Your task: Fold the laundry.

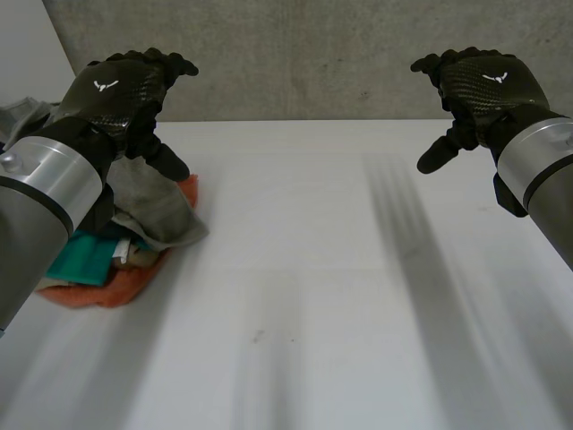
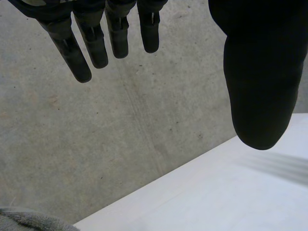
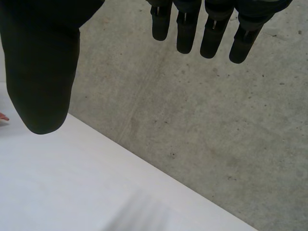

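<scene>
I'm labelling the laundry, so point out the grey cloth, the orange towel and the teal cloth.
grey cloth [image 1: 161, 215], head view, on its draped middle.
orange towel [image 1: 100, 292], head view, on its near edge.
teal cloth [image 1: 81, 262], head view, on its exposed part.

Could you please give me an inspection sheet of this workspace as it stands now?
Surface: white table, with a small dark speck near its middle.
Job's things: laundry pile on the table's left side, crumpled; grey cloth on top, teal cloth beneath it, orange towel at the bottom.
Clutter: nothing seen.
Hands: left hand raised over the pile, open, holding nothing; right hand raised over the table's right side, open, holding nothing.
Cables: nothing seen.
Surroundings: concrete wall behind the table.
</scene>
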You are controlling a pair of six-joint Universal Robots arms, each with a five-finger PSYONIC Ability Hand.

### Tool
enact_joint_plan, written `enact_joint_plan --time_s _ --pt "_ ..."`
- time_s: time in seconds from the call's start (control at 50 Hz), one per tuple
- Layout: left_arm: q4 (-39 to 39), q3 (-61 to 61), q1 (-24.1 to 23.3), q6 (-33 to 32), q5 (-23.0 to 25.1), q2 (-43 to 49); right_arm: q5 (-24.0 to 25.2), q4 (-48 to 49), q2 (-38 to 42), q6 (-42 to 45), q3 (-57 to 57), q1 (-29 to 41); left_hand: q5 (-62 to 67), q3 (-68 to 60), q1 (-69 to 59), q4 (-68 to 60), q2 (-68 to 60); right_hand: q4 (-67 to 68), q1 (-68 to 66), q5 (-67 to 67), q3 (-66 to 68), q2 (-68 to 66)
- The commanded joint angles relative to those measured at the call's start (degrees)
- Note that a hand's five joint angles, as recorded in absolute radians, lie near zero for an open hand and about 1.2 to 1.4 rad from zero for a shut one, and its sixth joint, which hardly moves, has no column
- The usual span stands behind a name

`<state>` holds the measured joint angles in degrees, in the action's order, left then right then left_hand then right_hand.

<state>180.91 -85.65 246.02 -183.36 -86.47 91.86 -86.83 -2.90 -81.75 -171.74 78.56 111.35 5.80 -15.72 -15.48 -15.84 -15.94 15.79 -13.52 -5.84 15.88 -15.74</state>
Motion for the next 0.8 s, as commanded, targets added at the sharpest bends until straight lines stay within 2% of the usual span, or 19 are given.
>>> enact_joint_plan --time_s 0.02,0.34,0.44,0.52,0.68,0.8 --pt "0.1 0.0 0.0 -0.6 0.1 0.2 0.1 0.0 0.0 0.1 0.0 -0.1 -5.8 5.7 5.5 5.8 5.9 -5.8 3.5 5.8 -5.9 5.7" --pt "0.8 1.4 0.2 -0.8 0.1 0.6 0.3 0.0 0.0 0.1 0.2 0.0 -5.8 5.7 5.5 5.8 5.9 -5.8 3.5 5.8 -5.9 5.7" --pt "2.4 4.7 2.3 -1.9 -0.7 4.0 0.3 0.0 0.0 0.2 0.1 0.0 -5.8 5.7 5.5 5.8 5.9 -5.8 3.5 5.8 -5.9 5.7" --pt "3.3 8.2 6.4 -8.9 -2.5 8.6 0.6 0.0 0.0 0.3 0.3 0.1 -5.8 5.7 5.5 5.8 5.9 -5.8 3.5 5.8 -5.9 5.7" --pt "7.8 20.1 14.0 -25.8 -5.6 25.4 0.6 -0.2 0.1 0.4 0.5 0.2 -5.8 5.7 5.5 5.8 5.9 -5.8 3.5 5.8 -5.9 5.7" --pt "10.7 26.7 18.8 -30.9 -6.0 35.8 0.7 -0.1 0.3 0.4 0.9 0.2 -5.8 5.7 5.4 5.8 5.9 -5.8 3.5 5.8 -5.9 5.7"
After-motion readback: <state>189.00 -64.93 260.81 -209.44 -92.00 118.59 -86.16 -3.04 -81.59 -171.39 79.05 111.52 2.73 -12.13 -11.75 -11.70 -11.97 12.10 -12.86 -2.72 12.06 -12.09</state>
